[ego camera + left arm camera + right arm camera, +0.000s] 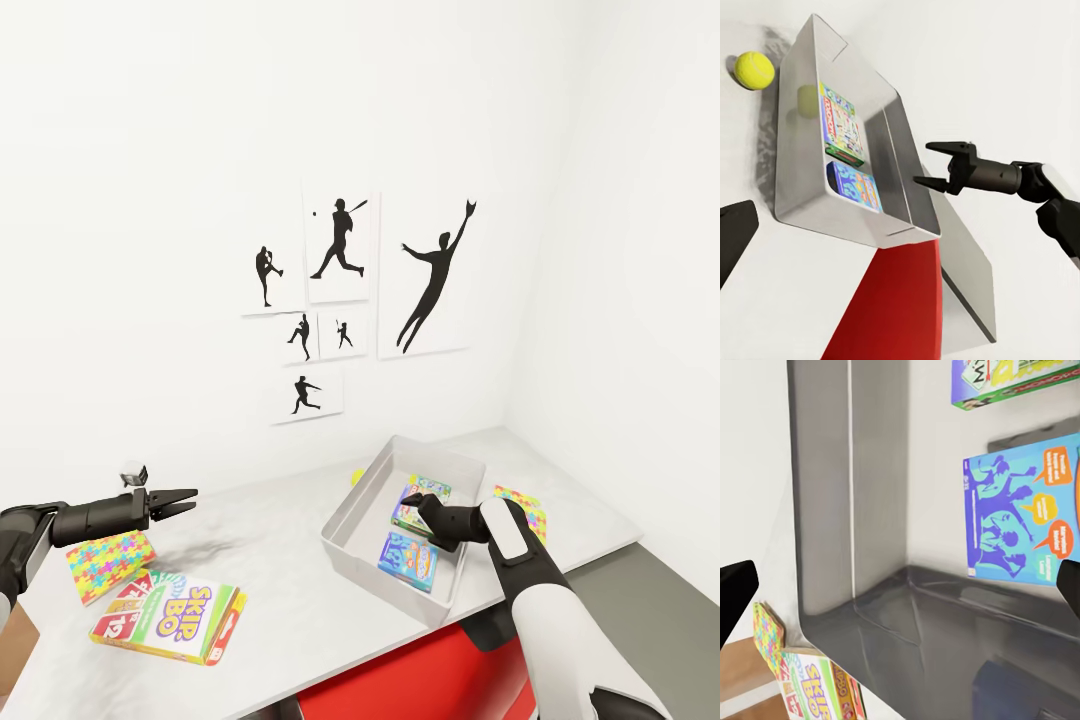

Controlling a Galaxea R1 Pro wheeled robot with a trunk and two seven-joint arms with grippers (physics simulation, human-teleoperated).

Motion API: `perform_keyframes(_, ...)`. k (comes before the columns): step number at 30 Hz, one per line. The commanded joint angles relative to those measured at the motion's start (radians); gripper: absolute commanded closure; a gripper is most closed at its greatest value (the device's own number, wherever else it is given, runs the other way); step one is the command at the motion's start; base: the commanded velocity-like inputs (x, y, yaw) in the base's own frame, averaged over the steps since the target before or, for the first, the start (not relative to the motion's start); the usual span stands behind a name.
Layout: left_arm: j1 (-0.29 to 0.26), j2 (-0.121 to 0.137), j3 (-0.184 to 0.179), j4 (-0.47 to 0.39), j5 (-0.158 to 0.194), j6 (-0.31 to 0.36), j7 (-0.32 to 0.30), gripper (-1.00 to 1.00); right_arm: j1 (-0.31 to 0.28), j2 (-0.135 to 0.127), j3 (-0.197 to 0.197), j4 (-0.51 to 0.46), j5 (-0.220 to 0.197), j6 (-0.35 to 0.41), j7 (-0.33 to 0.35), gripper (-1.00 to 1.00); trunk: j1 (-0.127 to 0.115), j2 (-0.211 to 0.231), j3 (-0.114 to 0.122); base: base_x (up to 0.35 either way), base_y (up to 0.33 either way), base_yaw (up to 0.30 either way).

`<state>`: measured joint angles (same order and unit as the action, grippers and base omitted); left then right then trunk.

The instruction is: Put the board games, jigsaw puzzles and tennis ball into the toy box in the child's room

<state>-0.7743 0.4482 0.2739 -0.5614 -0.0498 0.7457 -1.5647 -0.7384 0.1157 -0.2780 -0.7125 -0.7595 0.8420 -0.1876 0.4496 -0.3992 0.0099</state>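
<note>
The light-grey toy box (345, 530) stands on the table (280, 560) and holds the green-edged board game (432, 490) and the blue board game (408, 562). My right gripper (412, 510) hovers open over them, empty; it also shows as the right gripper (934, 163). My left gripper (192, 500) hangs open and empty above the table's left part. Below it lie a jigsaw puzzle (108, 565) and the SKIP-BO box (170, 622), overlapping. A second jigsaw puzzle (525, 505) lies right of the box. The tennis ball (754, 70) sits just outside the box's far corner. The bed is out of view.
Black baseball silhouette pictures (340, 300) hang on the white wall behind the table. A red object (420, 670) sits under the table's front edge. The lower dark-grey cabinet top (650, 590) lies to the right, by the room's corner.
</note>
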Motion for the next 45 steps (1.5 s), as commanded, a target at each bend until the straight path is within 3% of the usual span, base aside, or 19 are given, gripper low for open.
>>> perform_keyframes(1,0.000,0.000,0.002,0.000,-0.005,0.011,-0.006,-1.00,0.000,0.001,-0.004,-0.001,-0.011,0.003,-0.010,-1.00,0.000,-0.001,-0.001,0.000,0.000,0.000)
perform_keyframes(13,0.000,0.000,0.002,0.000,-0.005,0.010,-0.006,-1.00,0.001,-0.005,-0.002,-0.049,-0.011,0.009,0.015,-1.00,0.000,-0.001,0.007,0.000,0.000,-0.044)
perform_keyframes(28,0.000,0.000,0.002,0.000,-0.005,0.010,-0.006,-1.00,0.018,-0.027,-0.003,-0.281,-0.008,0.136,0.338,-1.00,0.000,-0.001,0.029,0.000,0.000,-0.132)
perform_keyframes(35,0.000,0.000,0.002,0.000,-0.005,0.011,-0.006,-1.00,0.047,-0.080,-0.002,-0.337,-0.008,0.156,0.492,-1.00,0.000,-0.001,0.040,0.000,0.000,-0.139)
perform_keyframes(39,0.000,0.000,0.002,0.000,-0.005,0.010,-0.006,-1.00,0.091,-0.115,-0.001,-0.352,-0.006,0.157,0.602,-1.00,0.000,-0.001,0.046,0.000,0.000,-0.100)
perform_keyframes(40,0.000,0.000,0.003,0.000,-0.005,0.010,-0.006,-1.00,0.116,-0.130,0.000,-0.364,-0.003,0.155,0.661,-1.00,0.000,-0.001,0.048,0.000,0.000,-0.043)
perform_keyframes(43,0.000,0.000,0.003,0.000,-0.005,0.010,-0.006,-1.00,0.143,-0.144,0.001,-0.380,0.001,0.152,0.720,-1.00,0.000,-0.001,0.052,0.000,0.000,-0.006)
perform_keyframes(45,0.000,0.000,0.003,0.000,-0.005,0.010,-0.006,-1.00,0.181,-0.161,0.008,-0.413,0.007,0.148,0.793,-1.00,0.000,-0.001,0.056,0.000,0.000,0.068)
